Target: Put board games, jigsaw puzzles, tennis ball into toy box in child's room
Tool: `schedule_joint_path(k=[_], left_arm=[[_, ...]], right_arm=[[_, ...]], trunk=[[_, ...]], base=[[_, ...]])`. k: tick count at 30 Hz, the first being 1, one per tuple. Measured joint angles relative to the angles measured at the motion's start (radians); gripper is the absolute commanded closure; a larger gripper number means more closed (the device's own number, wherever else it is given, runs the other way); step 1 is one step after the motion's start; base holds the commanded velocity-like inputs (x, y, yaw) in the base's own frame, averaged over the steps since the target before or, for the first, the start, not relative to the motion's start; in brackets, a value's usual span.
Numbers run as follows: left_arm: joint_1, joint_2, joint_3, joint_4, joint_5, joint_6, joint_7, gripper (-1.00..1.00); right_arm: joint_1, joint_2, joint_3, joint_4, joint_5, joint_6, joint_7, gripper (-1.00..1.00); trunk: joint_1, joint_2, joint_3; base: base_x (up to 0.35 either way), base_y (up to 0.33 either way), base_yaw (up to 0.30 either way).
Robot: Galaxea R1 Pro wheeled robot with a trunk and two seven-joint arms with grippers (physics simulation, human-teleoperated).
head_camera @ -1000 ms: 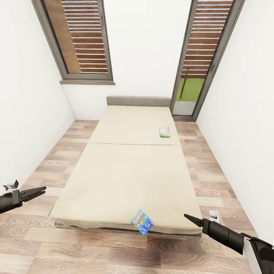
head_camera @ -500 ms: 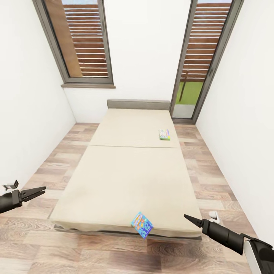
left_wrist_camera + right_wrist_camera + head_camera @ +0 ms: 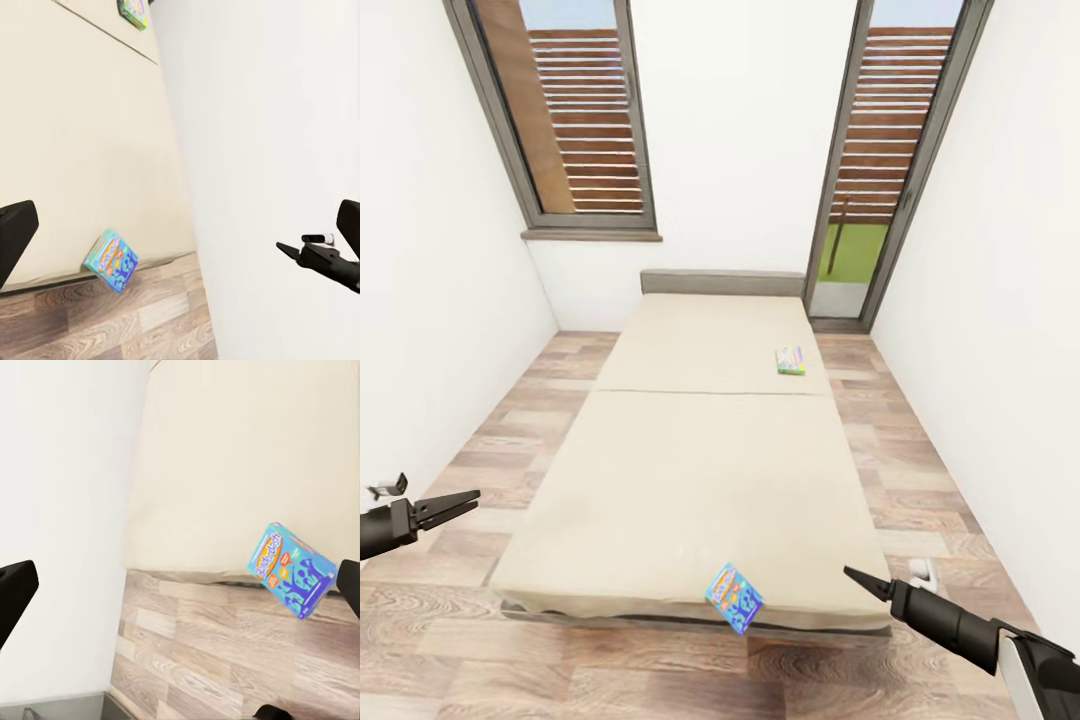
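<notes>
Bright, even daylight, flat white walls (image 3: 740,130), no glare. Windows (image 3: 575,120) lean outward at the frame edges (wide-angle stretch). Only a thin soft shadow under the bed (image 3: 690,470); rendering sharp throughout.

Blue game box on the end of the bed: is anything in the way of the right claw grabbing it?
Nothing visible. The blue game box hangs over the near edge of the bed, and between it and the right gripper the head view shows just bare cover and wood floor.

Both arms held low and wide — left gripper (image 3: 468,497) (fingers wide apart), right gripper (image 3: 850,573) likewise open.
</notes>
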Motion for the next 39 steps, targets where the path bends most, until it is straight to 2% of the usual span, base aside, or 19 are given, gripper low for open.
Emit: schedule_joint_path(k=[20, 32, 39], left_arm=[[0.000, 0.000, 0.001, 0.000, 0.001, 0.000, -0.001, -1.00], [0.000, 0.000, 0.001, 0.000, 0.000, 0.000, -0.001, -1.00], [0.000, 0.000, 0.001, 0.000, 0.001, 0.000, -0.001, -1.00]], right_arm=[[0.000, 0.000, 0.000, 0.066, 0.003, -0.017, -0.019, -1.00], [0.000, 0.000, 0.000, 0.082, 0.005, -0.027, -0.027, -1.00], [0.000, 0.000, 0.000, 0.085, 0.004, -0.036, -0.030, -1.00]], trunk=[[0.000, 0.000, 0.033], [0.000, 0.000, 0.053], [0.000, 0.000, 0.065]], base=[[-0.006, 0.012, -0.069], [-0.218, 0.000, -0.071], [-0.073, 0.000, -0.070]])
